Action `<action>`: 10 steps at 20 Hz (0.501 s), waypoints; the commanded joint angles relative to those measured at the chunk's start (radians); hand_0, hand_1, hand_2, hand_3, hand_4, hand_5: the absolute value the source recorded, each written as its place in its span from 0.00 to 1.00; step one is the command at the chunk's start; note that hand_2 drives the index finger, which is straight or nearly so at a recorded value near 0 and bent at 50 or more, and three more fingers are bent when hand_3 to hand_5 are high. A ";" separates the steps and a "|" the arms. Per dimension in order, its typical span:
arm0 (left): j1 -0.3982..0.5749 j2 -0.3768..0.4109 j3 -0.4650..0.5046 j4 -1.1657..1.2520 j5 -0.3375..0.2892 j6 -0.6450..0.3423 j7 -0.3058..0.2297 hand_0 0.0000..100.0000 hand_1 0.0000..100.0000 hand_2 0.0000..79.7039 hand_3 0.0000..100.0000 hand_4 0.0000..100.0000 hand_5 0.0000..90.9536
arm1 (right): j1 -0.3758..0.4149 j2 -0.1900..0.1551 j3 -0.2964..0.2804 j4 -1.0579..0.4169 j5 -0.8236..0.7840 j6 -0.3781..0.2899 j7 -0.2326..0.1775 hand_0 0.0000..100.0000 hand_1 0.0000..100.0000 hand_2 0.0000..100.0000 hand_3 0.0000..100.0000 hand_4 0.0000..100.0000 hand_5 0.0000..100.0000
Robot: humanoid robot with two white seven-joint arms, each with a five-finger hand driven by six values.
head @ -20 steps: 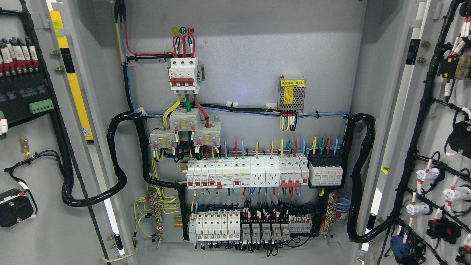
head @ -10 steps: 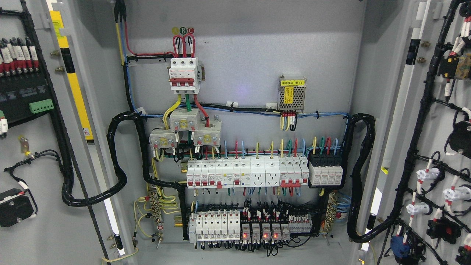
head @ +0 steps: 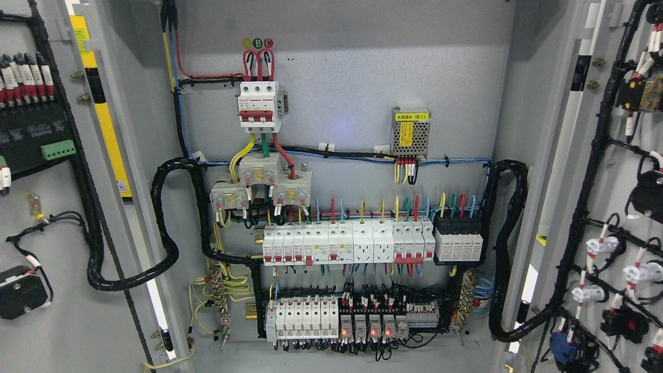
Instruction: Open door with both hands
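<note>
— Where do the doors stand?

— Both are swung wide. The left door (head: 57, 311) fills the left edge of the head view, its inner face carrying a black terminal block (head: 31, 134) and a looped black cable (head: 98, 248). The right door (head: 621, 321) fills the right edge, hung with wiring and small white components. Between them the cabinet interior (head: 336, 77) is fully exposed: the red-and-white main breaker (head: 259, 106) up top, the row of white breakers (head: 342, 243) in the middle, the relays (head: 370, 327) with red lights at the bottom.

— And the robot hands?

— Neither robot hand shows anywhere in the view, and no arm comes in from either lower corner. So I cannot tell whether they are released, clenched or grasping anything.

— What is the step, then?

— I judge the opening is essentially finished; what remains is getting clear cleanly. Done well, that means drawing the arms back along the outer sides of the doors, never across the opening, since live-looking wiring sits just inside.

— Any risk?

— A door nudged on withdrawal could swing back. The cable loops near both hinges could also snag a finger, so keep well off them.
</note>
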 commanded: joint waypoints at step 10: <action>-0.165 -0.099 -0.092 0.942 -0.118 -0.019 0.200 0.04 0.09 0.00 0.04 0.00 0.00 | -0.148 0.209 0.178 1.084 0.010 0.002 -0.001 0.22 0.07 0.00 0.00 0.00 0.00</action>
